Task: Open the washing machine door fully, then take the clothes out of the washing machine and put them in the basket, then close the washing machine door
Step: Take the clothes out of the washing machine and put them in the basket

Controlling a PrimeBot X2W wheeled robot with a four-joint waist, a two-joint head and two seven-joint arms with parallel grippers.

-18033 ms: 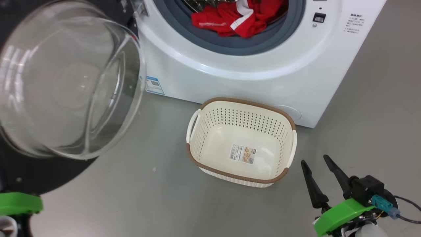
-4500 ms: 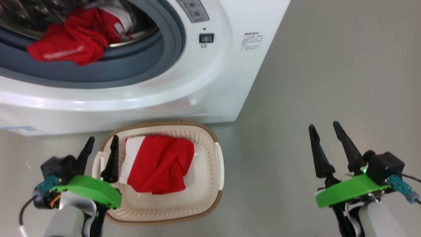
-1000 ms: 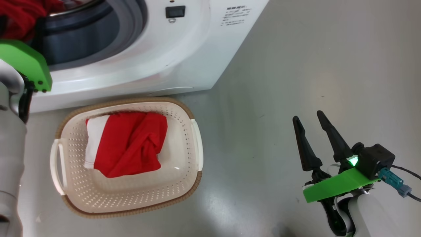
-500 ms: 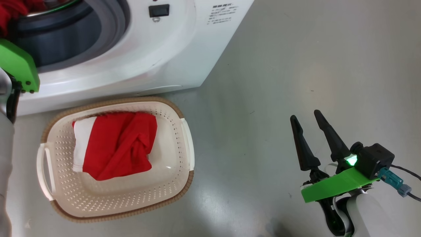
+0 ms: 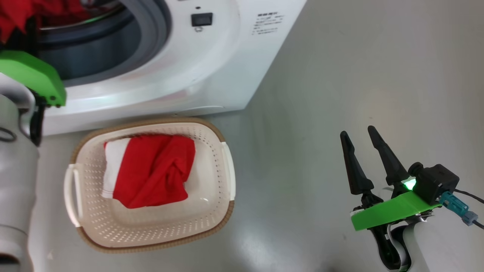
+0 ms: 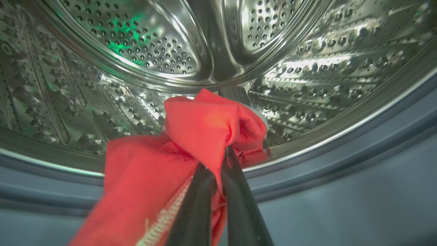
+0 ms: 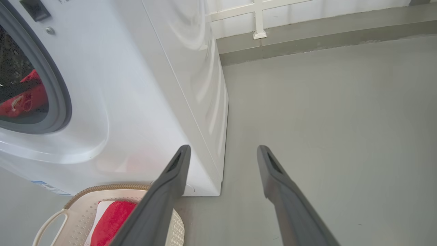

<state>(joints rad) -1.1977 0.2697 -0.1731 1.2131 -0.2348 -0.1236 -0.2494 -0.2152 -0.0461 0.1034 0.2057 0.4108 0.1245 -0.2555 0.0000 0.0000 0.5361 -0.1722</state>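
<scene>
The white washing machine (image 5: 211, 71) stands open, its door out of view. My left arm's green wrist plate (image 5: 34, 75) sits at the drum mouth, the forearm reaching in. In the steel drum (image 6: 153, 44), my left gripper (image 6: 223, 153) is shut on a fold of red clothes (image 6: 201, 126), pulled up above the grey seal (image 6: 341, 164). More red fabric (image 5: 15, 15) shows in the opening. The cream basket (image 5: 151, 122) on the floor before the machine holds a red and white garment (image 5: 151, 170). My right gripper (image 5: 356, 130) hangs open over bare floor to the basket's right.
Grey floor (image 5: 340, 75) stretches to the right of the machine. The right wrist view shows the machine's white side panel (image 7: 191, 85), the basket (image 7: 102, 188) with its red garment (image 7: 112, 222), and a wall base with white framing (image 7: 259, 20) behind.
The whole head picture has shifted right and slightly down, so the camera moved. My left arm stays in the drum mouth. The right gripper stays open in the same pose.
</scene>
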